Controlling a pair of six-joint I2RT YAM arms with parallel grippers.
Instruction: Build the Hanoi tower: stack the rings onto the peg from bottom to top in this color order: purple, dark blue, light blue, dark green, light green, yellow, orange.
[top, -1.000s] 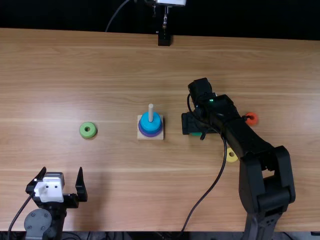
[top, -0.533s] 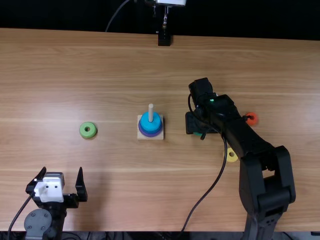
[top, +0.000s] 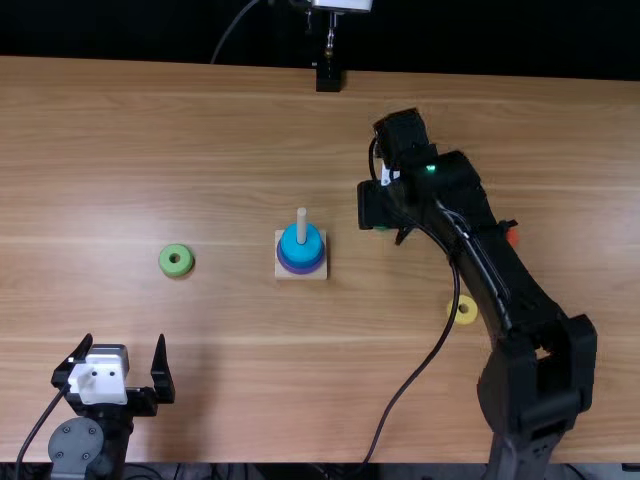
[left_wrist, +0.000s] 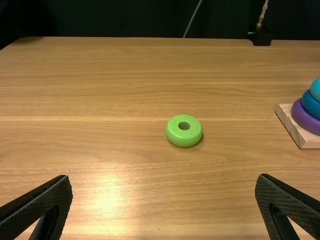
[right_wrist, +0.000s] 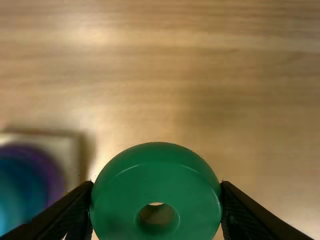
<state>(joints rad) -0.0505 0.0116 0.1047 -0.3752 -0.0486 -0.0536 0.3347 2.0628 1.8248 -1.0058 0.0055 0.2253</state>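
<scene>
Three rings sit on the light wooden base (top: 320, 273), threaded on its upright peg (top: 302, 225): the purple ring (top: 303, 271) lowest, the dark blue ring (left_wrist: 311, 106) over it, the light blue ring (top: 300, 250) on top. Right of the base and a little farther across the table is the right gripper (top: 378, 205), its two fingers pinching the dark green ring (right_wrist: 125, 190) by opposite sides, with the hole between them. The left gripper (top: 124, 342) is left of the base and nearer the table's near edge, its fingers spread well apart with nothing between them. Left of the base, well apart from it, the light green ring (top: 176, 270) lies flat. The yellow ring (top: 464, 318) lies to the base's right and nearer, and the orange ring (top: 512, 237), partly hidden by the right arm, is farther to the right.

The table (top: 200, 130) is light brown wood, its grain running from side to side, with a soft glare on the finish left of the base. Past the far edge the room is dark. Beyond the base, at that far edge, are a small black mount (top: 328, 78) with a metal stem and, just left of it, a thin cable (top: 230, 29). A small green light (top: 431, 168) glows on the right arm.
</scene>
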